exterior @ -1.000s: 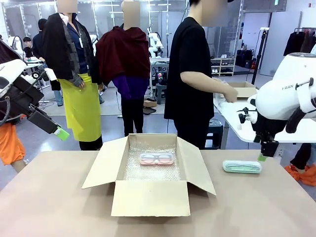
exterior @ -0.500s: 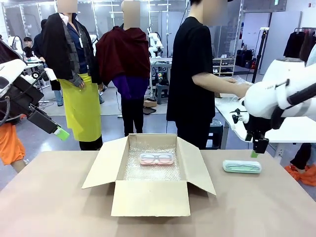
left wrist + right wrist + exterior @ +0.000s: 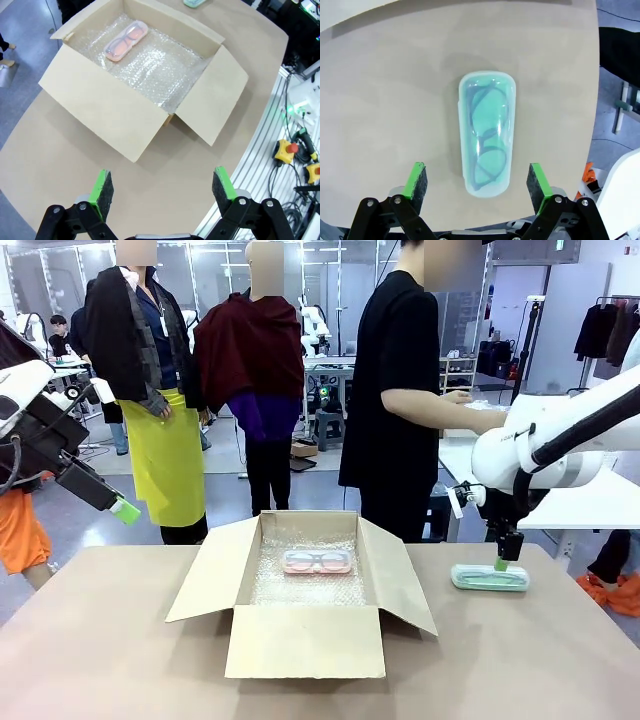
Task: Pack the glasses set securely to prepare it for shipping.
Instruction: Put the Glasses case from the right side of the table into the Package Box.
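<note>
The glasses set is two clear packs. The pink-red pack [image 3: 317,561] [image 3: 126,40] lies on bubble wrap at the back of an open cardboard box [image 3: 305,640] [image 3: 107,117]. On the table right of the box lies the teal-green pack [image 3: 489,577] [image 3: 486,132]. My right gripper [image 3: 501,560] [image 3: 478,182] hangs open directly above the teal-green pack, its two green pads on either side of the pack's near end without touching it. My left gripper [image 3: 124,509] [image 3: 162,187] is open and empty, held high off the table's left edge.
The box's flaps [image 3: 405,575] spread out to both sides and the front. A person in black [image 3: 400,390] stands behind the table, turned to a white side table [image 3: 590,502]. The table's right edge [image 3: 595,100] runs near the teal-green pack.
My right arm has swung left and down, from beside the table's right edge to directly over the teal-green pack. The left arm has stayed still.
</note>
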You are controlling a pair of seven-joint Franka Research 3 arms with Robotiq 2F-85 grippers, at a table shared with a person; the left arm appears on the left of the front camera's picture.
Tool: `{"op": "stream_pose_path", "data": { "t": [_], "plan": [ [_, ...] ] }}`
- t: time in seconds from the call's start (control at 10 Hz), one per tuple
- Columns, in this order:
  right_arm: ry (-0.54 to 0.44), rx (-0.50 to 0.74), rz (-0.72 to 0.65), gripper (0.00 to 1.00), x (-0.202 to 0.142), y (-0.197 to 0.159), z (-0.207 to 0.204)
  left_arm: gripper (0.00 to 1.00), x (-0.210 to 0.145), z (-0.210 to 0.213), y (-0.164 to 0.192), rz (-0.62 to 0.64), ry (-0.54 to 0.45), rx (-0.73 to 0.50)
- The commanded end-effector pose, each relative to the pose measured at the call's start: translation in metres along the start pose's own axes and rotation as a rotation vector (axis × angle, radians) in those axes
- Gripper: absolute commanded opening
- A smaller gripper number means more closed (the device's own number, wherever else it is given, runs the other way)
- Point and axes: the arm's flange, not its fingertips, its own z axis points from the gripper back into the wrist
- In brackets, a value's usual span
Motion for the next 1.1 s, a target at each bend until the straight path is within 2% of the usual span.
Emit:
{"op": "stream_pose_path", "data": {
  "t": [0.0, 0.3, 1.0],
  "plan": [
    [-0.022, 0.010, 0.026, 1.00, -0.001, -0.012, -0.007, 1.00, -0.001, 0.002, 0.000, -0.009, -0.012, -0.020],
    [-0.039, 0.009, 0.010, 1.00, -0.005, -0.021, -0.035, 1.00, -0.001, 0.002, 0.000, -0.009, -0.012, -0.020],
    [-0.051, 0.049, -0.003, 1.00, -0.010, -0.026, -0.068, 1.00, -0.001, 0.002, 0.000, -0.009, -0.012, -0.020]
  ]
}}
